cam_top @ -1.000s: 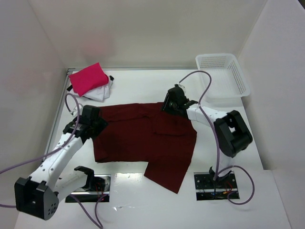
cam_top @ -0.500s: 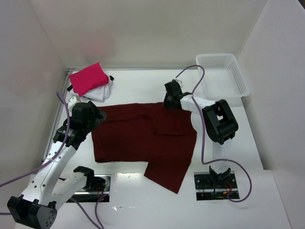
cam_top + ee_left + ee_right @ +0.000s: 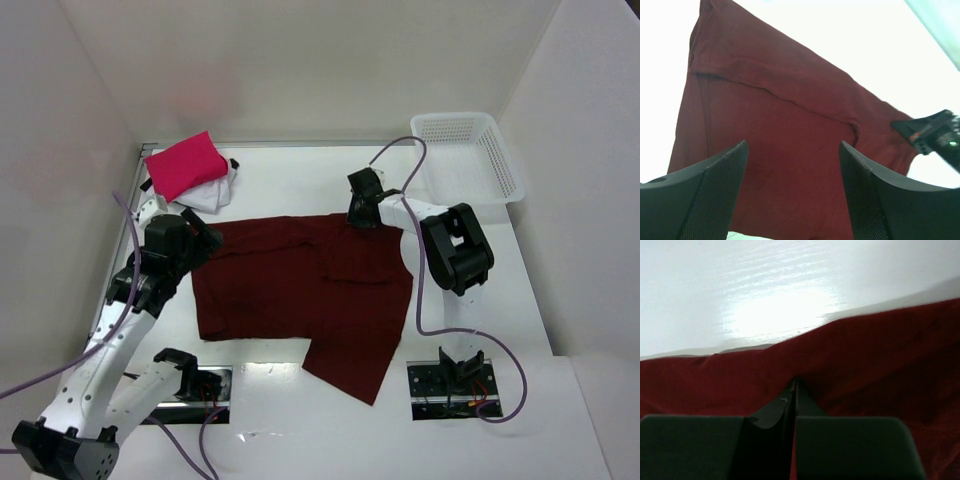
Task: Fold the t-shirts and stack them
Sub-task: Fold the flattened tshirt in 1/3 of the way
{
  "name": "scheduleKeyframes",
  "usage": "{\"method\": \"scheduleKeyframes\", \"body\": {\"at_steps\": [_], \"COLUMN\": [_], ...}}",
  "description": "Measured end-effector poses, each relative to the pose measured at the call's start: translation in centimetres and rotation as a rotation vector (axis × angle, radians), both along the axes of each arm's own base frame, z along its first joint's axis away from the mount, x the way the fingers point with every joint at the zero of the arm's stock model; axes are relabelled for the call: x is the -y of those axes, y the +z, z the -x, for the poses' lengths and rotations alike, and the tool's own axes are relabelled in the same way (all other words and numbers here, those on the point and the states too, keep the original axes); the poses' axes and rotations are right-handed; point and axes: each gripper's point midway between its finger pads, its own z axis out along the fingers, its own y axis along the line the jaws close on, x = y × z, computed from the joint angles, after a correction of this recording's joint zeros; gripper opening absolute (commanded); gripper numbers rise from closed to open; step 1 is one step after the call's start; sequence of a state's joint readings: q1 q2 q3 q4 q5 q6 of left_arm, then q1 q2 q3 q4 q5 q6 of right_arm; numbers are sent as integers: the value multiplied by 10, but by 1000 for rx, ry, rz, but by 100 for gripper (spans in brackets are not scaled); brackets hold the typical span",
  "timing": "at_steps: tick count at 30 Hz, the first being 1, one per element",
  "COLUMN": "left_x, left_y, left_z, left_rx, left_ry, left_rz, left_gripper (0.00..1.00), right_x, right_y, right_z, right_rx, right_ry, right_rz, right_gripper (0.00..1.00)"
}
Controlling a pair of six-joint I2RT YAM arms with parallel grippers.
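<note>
Left hand (image 3: 792, 155): fingers (image 3: 722, 167) spread wide, nothing between them. It hangs over the left edge of the maroon t-shirt (image 3: 300, 285). The tips don't touch the cloth.

Right hand (image 3: 792, 390): fingers pressed together, pinching a small raised fold at the far edge of the maroon t-shirt, right where the cloth meets bare counter (image 3: 765, 280). From the top view that grip point is on the far hem, right of centre, with my right arm reaching in from the right.

Maroon t-shirt lies spread mostly flat mid-counter. One flap sticks out toward the near side at the lower right, and a seam or crease runs across the middle.

Pink-red t-shirt (image 3: 185, 163): folded to a small rectangle in the far-left corner, sitting on top of the white t-shirt (image 3: 212, 194), which is bunched and pokes out on its near-right side. The white one is only just apart from the maroon one.

White mesh basket (image 3: 500, 150): far-right corner, apart from both hands.
</note>
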State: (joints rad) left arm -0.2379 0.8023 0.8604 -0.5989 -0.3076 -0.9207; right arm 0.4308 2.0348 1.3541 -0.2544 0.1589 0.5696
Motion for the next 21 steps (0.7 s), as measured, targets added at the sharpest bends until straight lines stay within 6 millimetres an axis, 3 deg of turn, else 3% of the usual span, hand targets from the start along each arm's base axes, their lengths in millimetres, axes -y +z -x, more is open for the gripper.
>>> {"method": "scheduleKeyframes", "body": {"at_steps": [10, 21], "left_x": [2, 2], "left_y": [-6, 8], "left_z": [-3, -6], "left_rx": [-29, 4], "left_ry": [-21, -27], "left_rz": [-23, -23], "left_gripper": [85, 87], "right_x": [45, 46], "right_y": [0, 0], "right_z": [-23, -36], "right_rx": [-28, -51], "right_ry": [-66, -33], "right_rz": [-59, -27], "right_gripper": [0, 0]}}
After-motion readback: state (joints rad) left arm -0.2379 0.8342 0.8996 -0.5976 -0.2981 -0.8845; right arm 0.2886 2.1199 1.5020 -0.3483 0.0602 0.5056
